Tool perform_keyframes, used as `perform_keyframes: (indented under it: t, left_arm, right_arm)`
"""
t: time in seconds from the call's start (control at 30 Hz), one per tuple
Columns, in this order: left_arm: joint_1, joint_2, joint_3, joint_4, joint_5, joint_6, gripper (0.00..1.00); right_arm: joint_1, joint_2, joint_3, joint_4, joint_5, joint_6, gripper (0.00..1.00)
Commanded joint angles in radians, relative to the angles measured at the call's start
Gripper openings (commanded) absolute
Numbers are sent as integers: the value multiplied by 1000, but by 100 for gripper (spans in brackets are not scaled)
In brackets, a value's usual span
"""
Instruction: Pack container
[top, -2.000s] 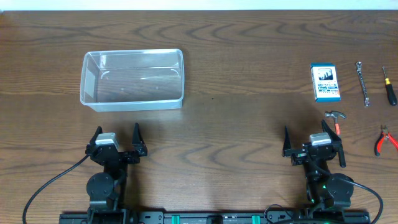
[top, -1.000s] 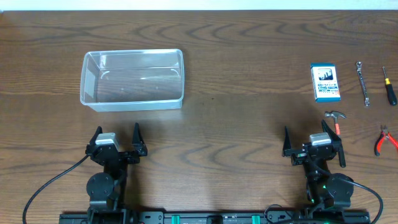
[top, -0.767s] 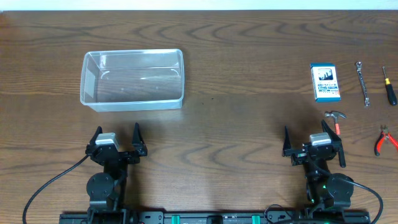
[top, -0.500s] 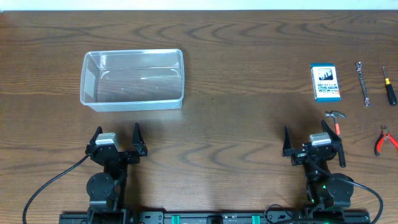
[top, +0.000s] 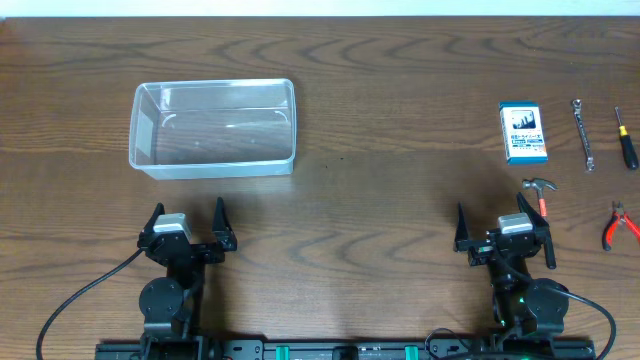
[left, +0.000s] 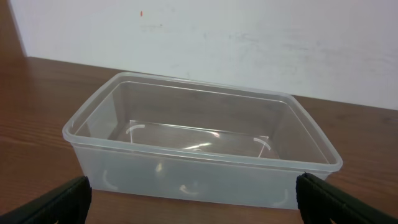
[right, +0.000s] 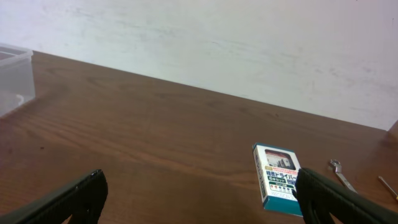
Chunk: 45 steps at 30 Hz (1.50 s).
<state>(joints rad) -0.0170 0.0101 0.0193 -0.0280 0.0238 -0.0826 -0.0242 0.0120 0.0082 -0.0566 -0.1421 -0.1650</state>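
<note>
The clear plastic container (top: 213, 127) stands empty at the back left of the table; it fills the left wrist view (left: 199, 155) and its corner shows in the right wrist view (right: 12, 78). My left gripper (top: 187, 225) is open and empty, just in front of the container (left: 193, 202). My right gripper (top: 503, 228) is open and empty at the front right (right: 199, 199). A blue-and-white box (top: 523, 132) lies ahead of it, also in the right wrist view (right: 278, 177).
At the right lie a small hammer (top: 540, 190), a wrench (top: 583, 133), a screwdriver with a dark handle (top: 624, 139) and red-handled pliers (top: 619, 224). A white wall (right: 217, 43) runs behind the table's far edge.
</note>
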Motion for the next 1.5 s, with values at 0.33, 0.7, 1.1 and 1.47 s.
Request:
perform_keyframes:
  t: [0.33,0.7,1.1,1.47]
  left_arm:
    - [0,-5,-15,-43,-10,-8,98]
    - [0,-5,-15,-43,-10,-8,98]
    - [0,-5,-15,-42,-13,-8,98]
    - [0,-5,-10,-11,14,-6,98]
  right_arm:
    - [-1,-5,-3,-3,-5,14,99]
    - [-1,-5,-3,-3,-5,14,99]
    - [-1,-5,-3,17,-205,14,99]
    - [-1,-5,2,79,-398,192,99]
